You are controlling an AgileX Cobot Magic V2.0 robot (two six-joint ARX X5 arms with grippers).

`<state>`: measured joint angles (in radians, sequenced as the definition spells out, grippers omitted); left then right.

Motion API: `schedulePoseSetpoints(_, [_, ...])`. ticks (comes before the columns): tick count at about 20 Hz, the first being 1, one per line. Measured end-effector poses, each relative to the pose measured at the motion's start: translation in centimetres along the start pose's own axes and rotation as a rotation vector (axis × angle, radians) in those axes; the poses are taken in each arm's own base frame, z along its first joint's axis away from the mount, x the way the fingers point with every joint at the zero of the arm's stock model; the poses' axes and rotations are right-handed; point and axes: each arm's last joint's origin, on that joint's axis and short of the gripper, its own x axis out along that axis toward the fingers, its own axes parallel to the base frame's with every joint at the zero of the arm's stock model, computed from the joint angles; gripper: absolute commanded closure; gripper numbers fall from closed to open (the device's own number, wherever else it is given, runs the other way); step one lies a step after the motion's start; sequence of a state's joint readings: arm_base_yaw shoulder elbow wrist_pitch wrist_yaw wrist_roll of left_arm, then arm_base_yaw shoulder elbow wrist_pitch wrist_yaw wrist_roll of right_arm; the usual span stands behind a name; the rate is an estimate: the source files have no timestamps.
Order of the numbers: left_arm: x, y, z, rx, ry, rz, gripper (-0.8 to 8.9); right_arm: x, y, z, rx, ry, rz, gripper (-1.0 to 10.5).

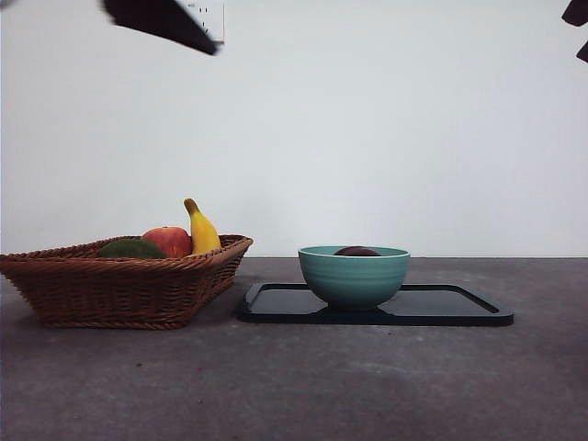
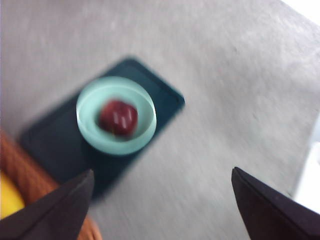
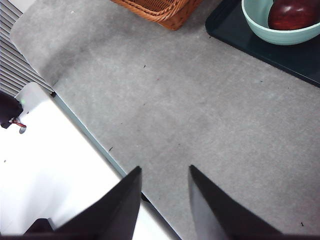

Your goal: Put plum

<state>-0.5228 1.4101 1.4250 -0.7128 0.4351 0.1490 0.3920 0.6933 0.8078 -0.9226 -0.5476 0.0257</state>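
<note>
Wicker basket at left on the grey counter, w/ green fruit, red apple & banana inside. Just right of it, black tray carrying teal bowl; plum sits in the bowl. Left gripper high above bowl, fingers wide open, empty. Right gripper off to the side over bare counter, fingers apart w/ a narrow gap, empty
</note>
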Motion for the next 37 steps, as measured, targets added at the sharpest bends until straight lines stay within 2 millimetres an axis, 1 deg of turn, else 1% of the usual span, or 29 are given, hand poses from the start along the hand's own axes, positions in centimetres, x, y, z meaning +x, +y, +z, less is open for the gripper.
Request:
schedulePoseSetpoints(2, [2.2,0.8,1.6,0.046,0.020,0.018,3.72,0.0,0.0,0.0,0.000,0.001,0.000,8.0])
schedulePoseSetpoints(4, [4.6,1.6,2.5,0.082,0.046,0.026,3.73,0.0,0.0,0.0,0.000,0.001,0.002,8.0])
schedulePoseSetpoints(9, [9.8,3.4,3.6,0.148,0.068,0.023,3.74,0.0,0.0,0.0,0.001,0.002,0.006,8.0])
schedulePoseSetpoints(13, [13.9,4.5,3.0,0.174,0.091,0.009,3.76,0.0,0.0,0.0,0.002,0.004,0.007,8.0])
schedulePoseSetpoints(18, [18.8,5.5,0.9,0.198,0.142,-0.016,3.76,0.0,0.0,-0.3,0.014,0.023,0.009,8.0])
schedulePoseSetpoints(21, [21.1,5.6,-0.5,0.217,0.183,-0.037,3.76,0.0,0.0,-0.4,0.020,0.033,0.009,8.0])
schedulePoseSetpoints(23, [22.1,5.6,-1.0,0.225,0.192,-0.045,3.76,0.0,0.0,-0.4,0.020,0.033,0.008,8.0])
schedulePoseSetpoints(26, [22.9,5.8,-1.4,0.240,0.192,-0.049,3.76,0.0,0.0,-0.4,0.020,0.033,0.008,8.0])
schedulePoseSetpoints(29, [24.3,6.1,-2.5,0.233,0.226,-0.058,3.76,0.0,0.0,-0.4,0.020,0.033,0.009,8.0])
schedulePoseSetpoints(34, [24.6,6.1,-2.7,0.249,0.224,-0.061,3.82,0.0,0.0,-0.4,0.020,0.033,0.008,8.0])
schedulePoseSetpoints(35, [24.6,6.0,-2.7,0.253,0.223,-0.062,4.03,0.0,0.0,-0.4,0.020,0.033,0.008,8.0])
schedulePoseSetpoints(37, [24.7,6.0,-2.7,0.259,0.225,-0.059,4.83,0.0,0.0,-0.4,0.020,0.033,0.009,8.0])
